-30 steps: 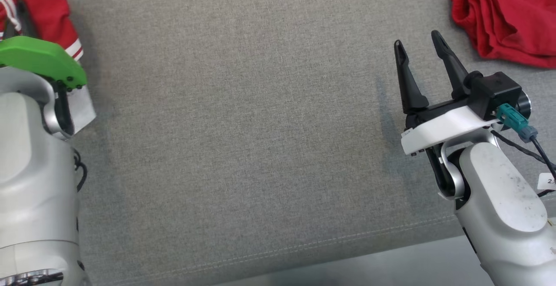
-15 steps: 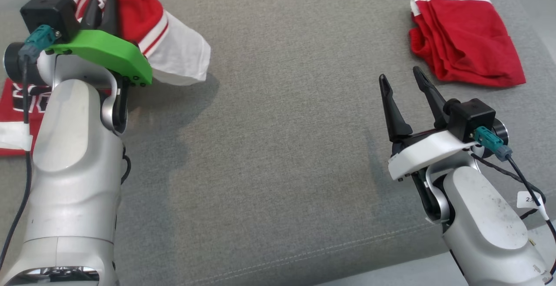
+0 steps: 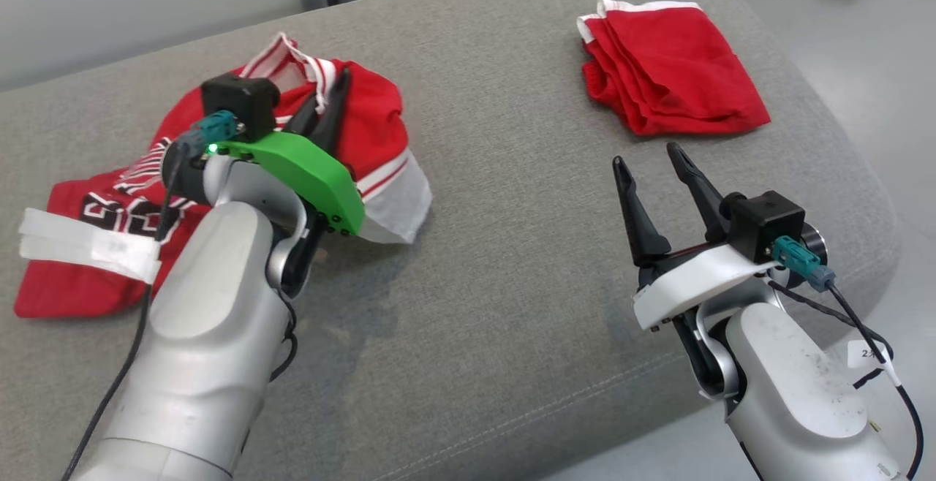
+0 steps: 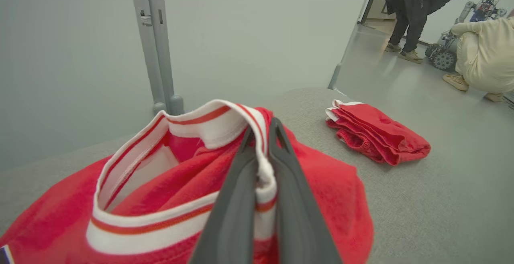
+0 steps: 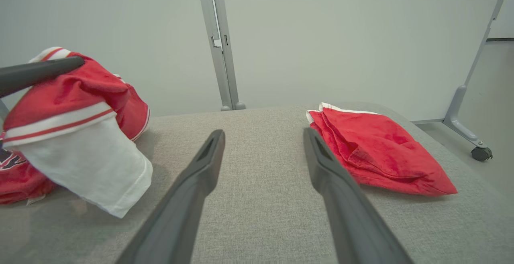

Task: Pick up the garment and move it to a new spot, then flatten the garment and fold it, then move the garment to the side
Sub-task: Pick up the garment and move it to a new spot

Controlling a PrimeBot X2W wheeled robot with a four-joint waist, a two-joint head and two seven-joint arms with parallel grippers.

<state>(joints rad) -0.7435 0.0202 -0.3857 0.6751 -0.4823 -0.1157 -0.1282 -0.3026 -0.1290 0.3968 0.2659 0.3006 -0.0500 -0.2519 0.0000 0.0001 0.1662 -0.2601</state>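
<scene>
Grey cushion (image 3: 497, 262) is carrying a red-and-white jersey (image 3: 373, 112) at ten o'clock, its striped trim raised.
Left gripper (image 4: 262, 135) is pinching only that trim; the trailing body may drag it loose. Right gripper (image 3: 646, 153) at four o'clock is gaping, empty.

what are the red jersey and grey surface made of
The red jersey looks like soft matte knit fabric, maybe cotton or polyester: it drapes and bunches, with striped trim. The grey surface looks like coarse woven upholstery: visible weave, stitched seam near its front edge.
</scene>
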